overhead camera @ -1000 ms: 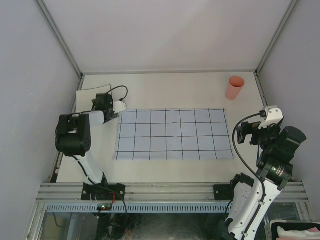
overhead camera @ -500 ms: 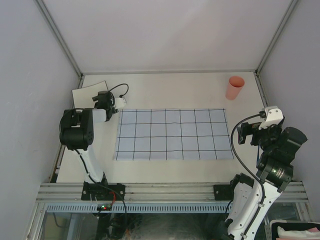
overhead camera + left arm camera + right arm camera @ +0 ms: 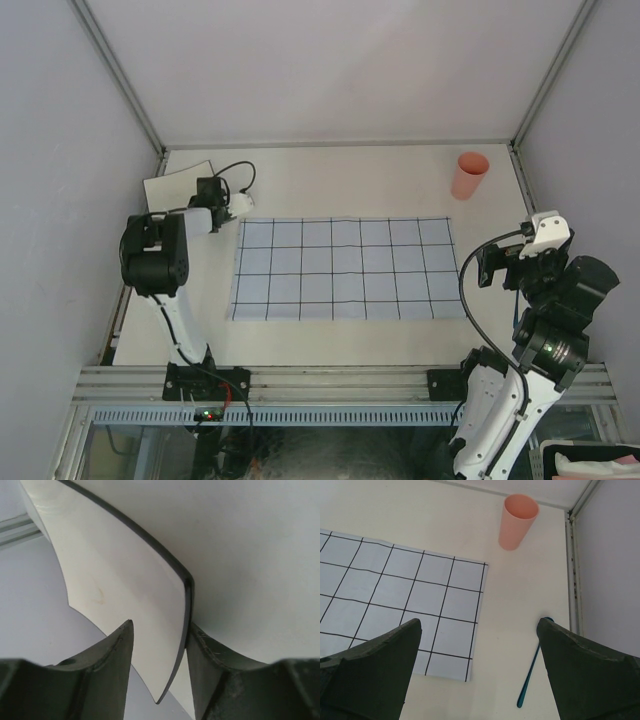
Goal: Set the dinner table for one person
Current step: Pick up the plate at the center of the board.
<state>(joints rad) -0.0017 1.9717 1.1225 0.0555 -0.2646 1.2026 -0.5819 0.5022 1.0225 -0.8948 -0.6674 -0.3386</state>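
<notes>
The plate (image 3: 115,570) rim is straddled by the left gripper (image 3: 160,626), jaws half-open; a firm hold cannot be confirmed. Slippage is risked on lifting by so thin an edge.

No legible txt, labels or nos. anywhere.

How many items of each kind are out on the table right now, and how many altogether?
Pink cup: 1
White square plate: 1
Blue grid placemat: 1
Teal utensil: 1 (type unclear)
Total: 4
</notes>
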